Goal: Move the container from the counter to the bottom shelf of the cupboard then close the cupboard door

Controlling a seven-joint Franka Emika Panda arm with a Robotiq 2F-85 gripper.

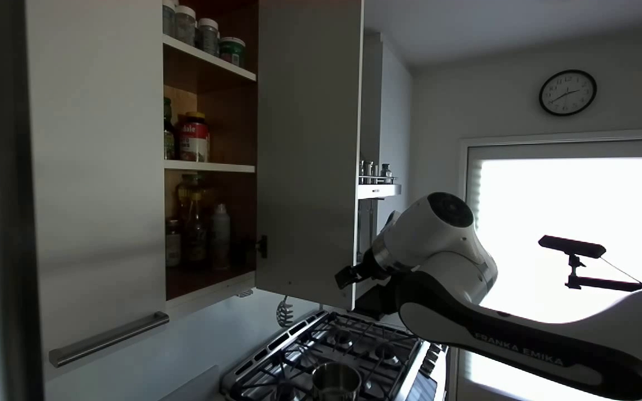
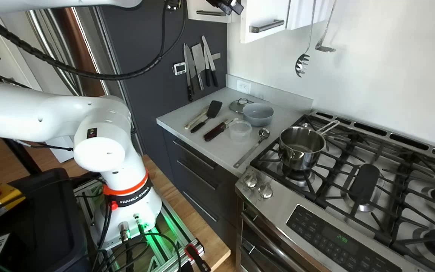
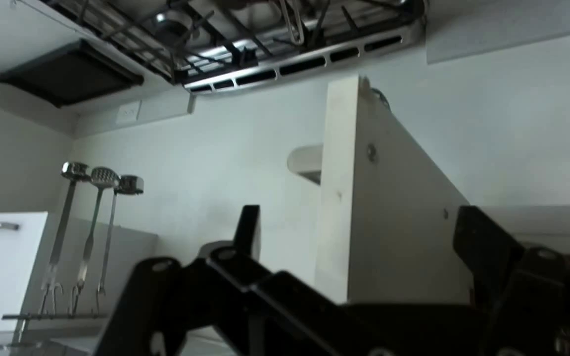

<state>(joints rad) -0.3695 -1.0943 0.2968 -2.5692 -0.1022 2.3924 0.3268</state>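
Cupboard door [image 1: 307, 167] open; gripper [image 3: 358, 212] at its free edge.
Gripper: fingers apart, door edge betw. them in wrist view; contact: can't tell. Clear tub [image 2: 240, 130], poss. the task's container (ID unconfirmed): on counter [image 2: 221, 149], well below door. Bottom shelf [image 1: 204, 280], beside door, holds bottles [image 1: 220, 236], so transfer may be done; can't confirm. Handling (est.): door stiff, mod. heavy, swings on hinge [image 1: 263, 246], smooth face prob. slippery; take free edge nr. lower corner, or bar handle [image 2: 267, 26] on outer side. Tub prob. light, thin-walled, flexes if squeezed hard, so min. force; take by upper wall, just under rim. Appearance: door = tall, flat, plain slab, pale, greyish in shade, w/ lighter edge strip; tub = round, see-through, open-topped, looks empty.
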